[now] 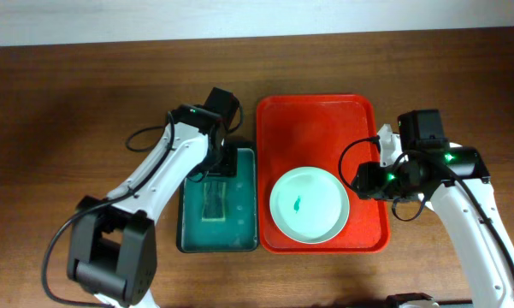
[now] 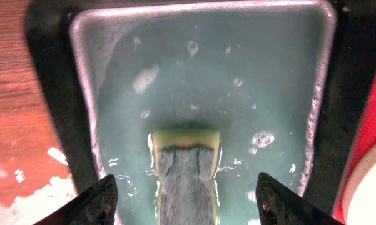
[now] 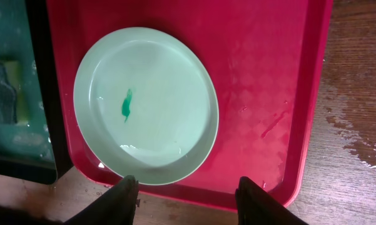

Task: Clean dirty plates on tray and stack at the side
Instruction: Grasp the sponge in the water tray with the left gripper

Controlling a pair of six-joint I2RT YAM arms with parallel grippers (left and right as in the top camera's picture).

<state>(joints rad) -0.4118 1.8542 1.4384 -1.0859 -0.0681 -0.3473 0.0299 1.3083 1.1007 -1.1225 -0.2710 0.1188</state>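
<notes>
One pale mint plate [image 1: 309, 204] with a small teal smear lies on the front part of the red tray [image 1: 316, 120]. It also shows in the right wrist view [image 3: 144, 106] on the tray [image 3: 263, 75]. Another pale plate is partly in view under my right arm, right of the tray. My right gripper [image 3: 186, 197] is open and empty, above the tray's right edge next to the plate; in the overhead view it is at the tray's right side [image 1: 368, 180]. My left gripper [image 2: 186, 200] is open above the sponge [image 2: 186, 169] in the teal basin [image 2: 112, 94], its fingers either side of the sponge and apart from it.
The dark teal basin [image 1: 191, 239] with water and a sponge [image 1: 215, 204] stands left of the tray. Wet patches lie on the wooden table [image 3: 356, 125] right of the tray. The table's back edge meets a pale wall [image 1: 239, 17].
</notes>
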